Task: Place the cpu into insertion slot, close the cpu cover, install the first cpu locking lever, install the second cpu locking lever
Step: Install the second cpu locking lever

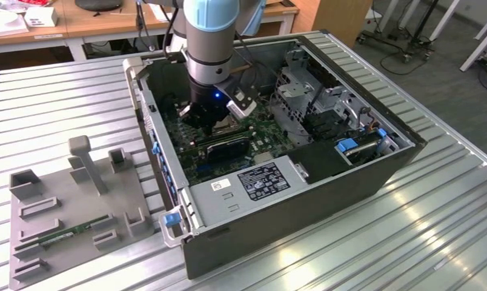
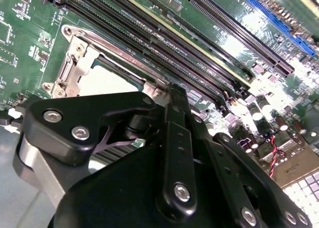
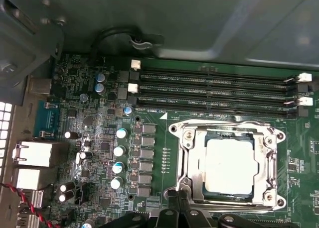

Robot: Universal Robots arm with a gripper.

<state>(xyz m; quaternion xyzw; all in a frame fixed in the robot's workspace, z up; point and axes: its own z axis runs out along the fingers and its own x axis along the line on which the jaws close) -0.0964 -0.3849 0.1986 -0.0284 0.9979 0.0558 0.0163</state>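
The cpu (image 3: 230, 166), a pale silver square, lies in the insertion slot (image 3: 175, 129) on the green motherboard. The cpu cover (image 3: 191, 163), a silver frame, lies flat around it, and the chip shows through its window. In the second wrist view the cpu (image 2: 107, 81) and the cpu cover (image 2: 75, 63) sit just beyond my black fingers. Thin silver lever rods run along two sides of the socket, one by the memory slots (image 3: 224, 123) and one by my gripper (image 3: 234, 204). My gripper (image 3: 179, 200) is shut with nothing between its fingers, its tip at the socket's edge. In the exterior view my gripper (image 1: 202, 124) reaches down into the computer case.
Long black memory slots (image 3: 214, 88) lie beside the socket, and a row of capacitors (image 3: 119, 151) on another side. The case walls (image 1: 159, 157), a power supply (image 1: 260, 179) and a drive cage (image 1: 308, 97) hem in the arm. A grey fixture (image 1: 33, 248) on the table holds a green memory stick (image 1: 74, 233).
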